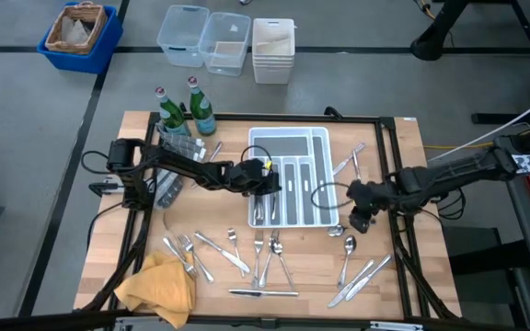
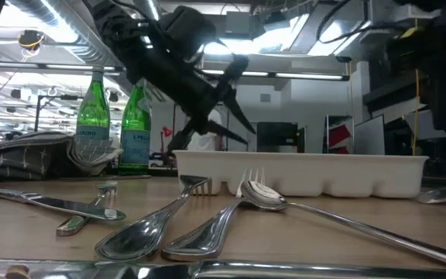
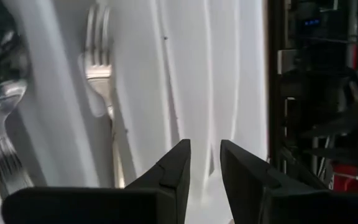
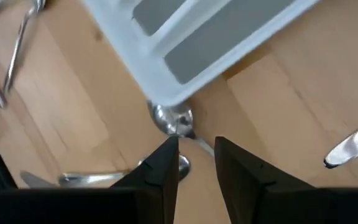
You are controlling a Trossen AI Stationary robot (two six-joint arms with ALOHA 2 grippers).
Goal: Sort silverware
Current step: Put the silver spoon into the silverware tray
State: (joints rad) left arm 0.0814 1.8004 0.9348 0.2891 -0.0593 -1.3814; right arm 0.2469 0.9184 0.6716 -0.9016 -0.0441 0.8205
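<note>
The white compartmented tray (image 1: pixel 288 145) lies mid-table. My left gripper (image 1: pixel 267 186) hovers open over its left compartments. In the left wrist view its fingers stand apart over the bare tray floor (image 3: pixel 185 74), beside a fork (image 3: pixel 101 74) lying in a compartment. My right gripper (image 1: pixel 360 221) is open off the tray's near right corner, above a spoon (image 4: pixel 173 118) lying on the wood by that corner (image 4: pixel 160 93). More silverware lies loose on the table: forks (image 1: pixel 182 250), spoons (image 1: pixel 267 250), knives (image 1: pixel 357 280). In the low view, spoons and forks (image 2: pixel 207 225) lie before the tray (image 2: pixel 324 174).
Two green bottles (image 1: pixel 180 110) stand at the table's far left beside a grey cloth (image 1: pixel 168 188). A yellow cloth (image 1: pixel 159 285) lies at the near left corner. Black frame rails (image 1: pixel 398 175) run along the table's sides. A blue bin (image 1: pixel 81 37) and clear tubs (image 1: pixel 205 39) stand beyond the table.
</note>
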